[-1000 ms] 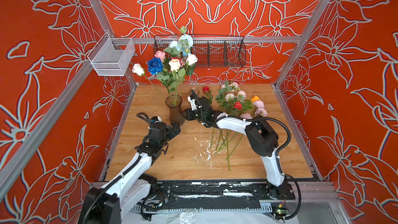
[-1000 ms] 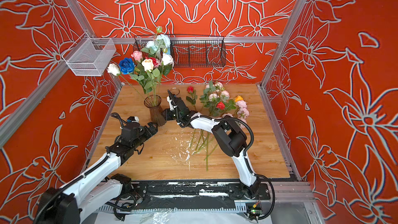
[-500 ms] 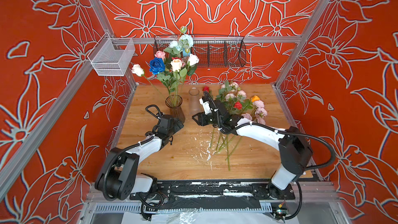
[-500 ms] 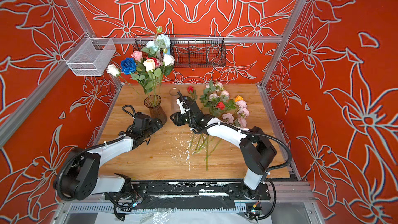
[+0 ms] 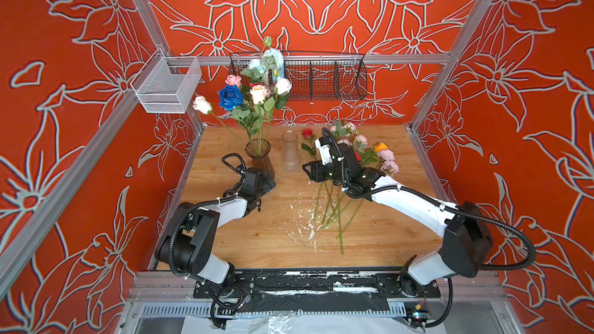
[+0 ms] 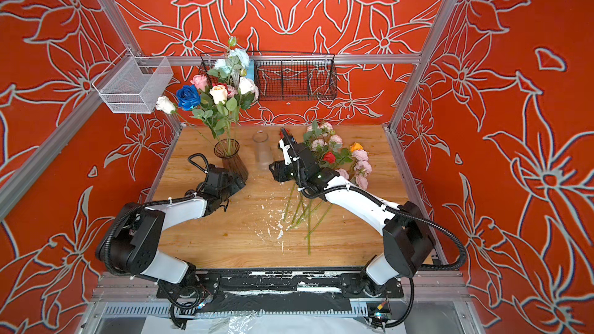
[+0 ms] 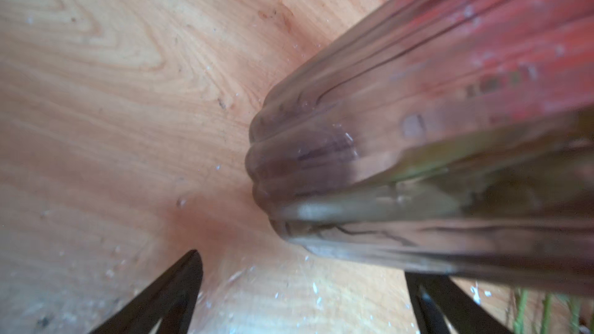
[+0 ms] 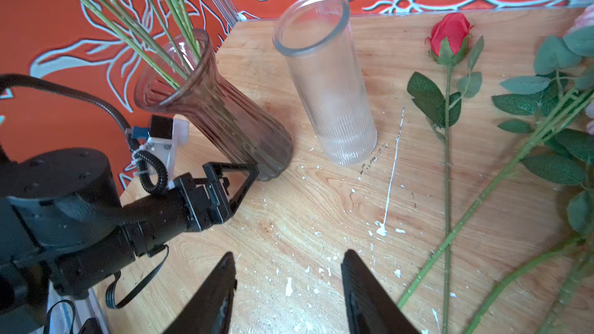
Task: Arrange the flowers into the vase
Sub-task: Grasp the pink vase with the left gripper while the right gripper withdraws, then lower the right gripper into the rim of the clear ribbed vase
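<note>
Several flowers [image 5: 257, 91] [image 6: 218, 94] stand in a smoky ribbed vase [image 5: 260, 155] [image 6: 231, 159] [image 8: 225, 117]. A clear ribbed vase [image 5: 290, 152] [image 8: 328, 91] stands empty beside it. More flowers [image 5: 363, 152] [image 6: 334, 155] lie loose on the table to the right, among them a red rose [image 8: 450, 33]. My left gripper [image 5: 270, 184] [image 7: 302, 281] [image 8: 247, 171] is open at the smoky vase's foot [image 7: 289, 187], holding nothing. My right gripper [image 5: 305, 171] [image 8: 288, 256] is open and empty above the bare wood, short of the clear vase and left of the loose stems [image 8: 446, 187].
A black wire basket [image 5: 321, 78] hangs on the back wall and a white mesh basket [image 5: 167, 88] on the left rail. White flecks [image 5: 305, 226] dot the wooden table [image 5: 225, 155]. Long stems [image 5: 334, 207] trail toward the front under my right arm.
My right gripper has drawn back to the right, away from the smoky vase, and its jaws have widened. The clear vase now shows. My left arm has folded lower, gripper still by the vase's foot.
</note>
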`<state>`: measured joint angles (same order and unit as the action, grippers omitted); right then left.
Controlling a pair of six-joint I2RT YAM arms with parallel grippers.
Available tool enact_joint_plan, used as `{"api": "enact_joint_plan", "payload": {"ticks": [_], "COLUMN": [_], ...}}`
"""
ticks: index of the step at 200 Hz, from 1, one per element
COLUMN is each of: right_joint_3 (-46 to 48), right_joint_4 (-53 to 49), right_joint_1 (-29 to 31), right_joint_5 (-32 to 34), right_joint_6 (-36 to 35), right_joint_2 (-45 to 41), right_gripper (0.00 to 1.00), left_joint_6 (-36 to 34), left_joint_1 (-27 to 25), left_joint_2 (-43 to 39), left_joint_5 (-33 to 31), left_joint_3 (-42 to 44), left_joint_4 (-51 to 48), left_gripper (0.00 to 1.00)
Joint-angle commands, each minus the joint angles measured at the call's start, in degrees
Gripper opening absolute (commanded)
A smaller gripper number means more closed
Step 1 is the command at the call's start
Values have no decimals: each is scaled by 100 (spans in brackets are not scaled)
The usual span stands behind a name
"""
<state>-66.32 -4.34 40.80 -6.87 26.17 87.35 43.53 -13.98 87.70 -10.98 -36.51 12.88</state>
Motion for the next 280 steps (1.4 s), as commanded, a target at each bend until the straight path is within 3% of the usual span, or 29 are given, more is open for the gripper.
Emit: {"api": "enact_joint_plan", "payload": {"ticks": [1,137,190,231,280], "right_joint_3": [96,-484,-1467,-2973,-4480], "right_joint_4": [-182,-498,-967,-1898,-2638], "right_joint_1": [-53,-221,-324,-414,-455], "right_joint_5": [163,304,503,266,464], "right_joint_6": [-7,103,148,-103,70], "right_joint_2": [-200,10,574,1546,2705], "right_gripper": [55,57,60,62,61], "left_joint_6": [-135,-690,-975,-946,-1028], "left_joint_1": [17,53,90,225,263], "left_joint_2": [206,564,752,988,1203], "left_joint_5": [-280,-605,-657,-600,-592], "left_joint_3": [-250,-706,-892,-1138,-1543], "left_joint_4": [129,-319,-260,-354,-621], "left_gripper": [98,98,97,97,97]}}
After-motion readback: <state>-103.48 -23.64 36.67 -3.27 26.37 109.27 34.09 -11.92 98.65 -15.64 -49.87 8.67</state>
